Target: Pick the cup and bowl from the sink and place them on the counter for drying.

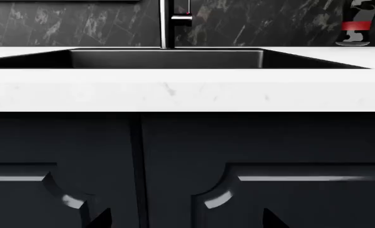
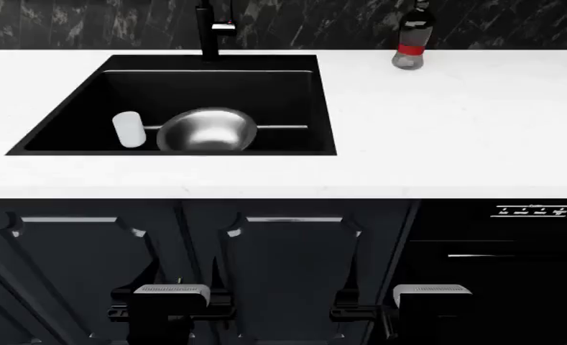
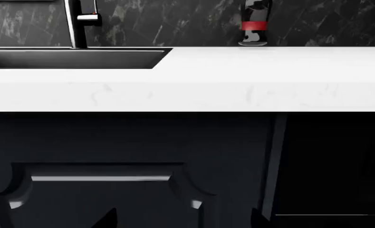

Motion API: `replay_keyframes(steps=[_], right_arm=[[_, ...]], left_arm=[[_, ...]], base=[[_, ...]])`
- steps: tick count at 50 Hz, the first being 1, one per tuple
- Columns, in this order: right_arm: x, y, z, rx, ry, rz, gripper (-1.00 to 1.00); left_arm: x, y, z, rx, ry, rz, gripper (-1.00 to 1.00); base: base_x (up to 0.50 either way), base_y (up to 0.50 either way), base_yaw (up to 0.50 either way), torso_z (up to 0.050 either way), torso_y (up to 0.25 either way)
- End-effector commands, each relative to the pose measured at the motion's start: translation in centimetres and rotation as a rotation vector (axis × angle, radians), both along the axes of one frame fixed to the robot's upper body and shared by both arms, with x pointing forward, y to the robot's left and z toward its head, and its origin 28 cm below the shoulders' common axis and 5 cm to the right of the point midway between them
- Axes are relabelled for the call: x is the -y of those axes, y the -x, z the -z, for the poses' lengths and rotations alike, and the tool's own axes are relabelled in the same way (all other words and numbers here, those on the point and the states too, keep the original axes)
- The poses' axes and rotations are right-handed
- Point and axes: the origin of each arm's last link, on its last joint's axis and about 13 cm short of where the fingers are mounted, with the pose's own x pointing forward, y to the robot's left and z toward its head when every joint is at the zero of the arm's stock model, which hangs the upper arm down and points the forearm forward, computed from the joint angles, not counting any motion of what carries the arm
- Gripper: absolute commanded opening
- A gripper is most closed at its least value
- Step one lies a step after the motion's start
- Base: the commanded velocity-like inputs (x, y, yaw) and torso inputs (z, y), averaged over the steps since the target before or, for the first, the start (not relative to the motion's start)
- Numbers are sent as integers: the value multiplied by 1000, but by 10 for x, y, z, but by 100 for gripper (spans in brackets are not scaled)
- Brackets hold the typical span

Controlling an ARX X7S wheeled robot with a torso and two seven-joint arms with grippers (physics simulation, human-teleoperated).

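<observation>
The small white cup [image 2: 128, 129] stands upright in the left part of the black sink [image 2: 293, 100]. The steel bowl [image 2: 206, 131] sits right beside it, tilted, near the sink's front wall. Both grippers hang low in front of the dark cabinet doors, below the white counter [image 2: 455, 122]. My left gripper [image 2: 171, 296] is open and empty; its tips show wide apart in the left wrist view [image 1: 187, 222]. My right gripper [image 2: 431, 296] is open and empty too, and it also shows in the right wrist view [image 3: 184, 222]. Neither wrist view shows the cup or bowl.
A tall black faucet [image 2: 206, 32] stands behind the sink. A red-labelled bottle [image 2: 411, 42] stands at the back of the counter, right of the sink. The black marbled wall [image 2: 513, 21] runs behind. Dark cabinet doors [image 2: 293, 251] lie under the counter's front edge.
</observation>
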Motion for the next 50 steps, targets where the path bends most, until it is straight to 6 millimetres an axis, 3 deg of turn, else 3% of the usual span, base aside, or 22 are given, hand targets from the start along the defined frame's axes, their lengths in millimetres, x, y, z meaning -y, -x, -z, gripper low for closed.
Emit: replay_keyframes(steps=[1, 14, 42, 50], right_arm=[[0, 0, 0, 0, 0, 8, 100], [-1, -2, 0, 4, 9, 1, 100], [0, -3, -2, 18, 9, 23, 100], [-1, -2, 0, 4, 11, 21, 100]], left_arm=[[-1, 1, 0, -2, 3, 1, 100], [-3, 3, 0, -8, 12, -4, 100], [-7, 6, 1, -21, 28, -5, 100], [-3, 5, -2, 34, -16, 25, 100]], base=[[0, 0, 0, 0, 0], [0, 22, 0, 0, 0], [0, 498, 0, 0, 0], [0, 34, 0, 9, 0]])
